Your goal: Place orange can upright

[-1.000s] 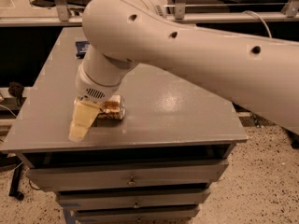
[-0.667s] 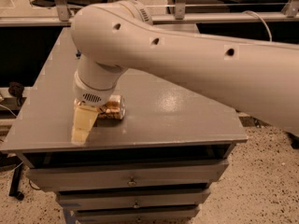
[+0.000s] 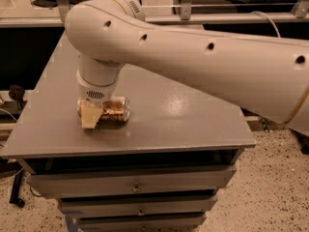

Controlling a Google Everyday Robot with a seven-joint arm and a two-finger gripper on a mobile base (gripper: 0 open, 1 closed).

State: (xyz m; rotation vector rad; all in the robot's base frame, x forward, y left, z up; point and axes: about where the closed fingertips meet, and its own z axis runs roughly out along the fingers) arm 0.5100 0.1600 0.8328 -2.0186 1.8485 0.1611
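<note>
**Lowered: gripper now down at can**

- Change vs. prior frame: arm [image 3: 193, 57] swung lower & fwd. Gripper [image 3: 92, 116] brought down against can's view-left end. Can itself appears unshifted.
- Item: orange can [image 3: 115, 109], lying on its side, front-left area of table [image 3: 193, 120], above drawers [image 3: 135, 185].
- Grip: cannot be told whether clamped or released.
- Step: grasp phase judged in hand; uprighting not yet done.
- Next req'd: hold secured, can lifted, turned approx. a quarter-turn, set on base w/o rolling.
</note>
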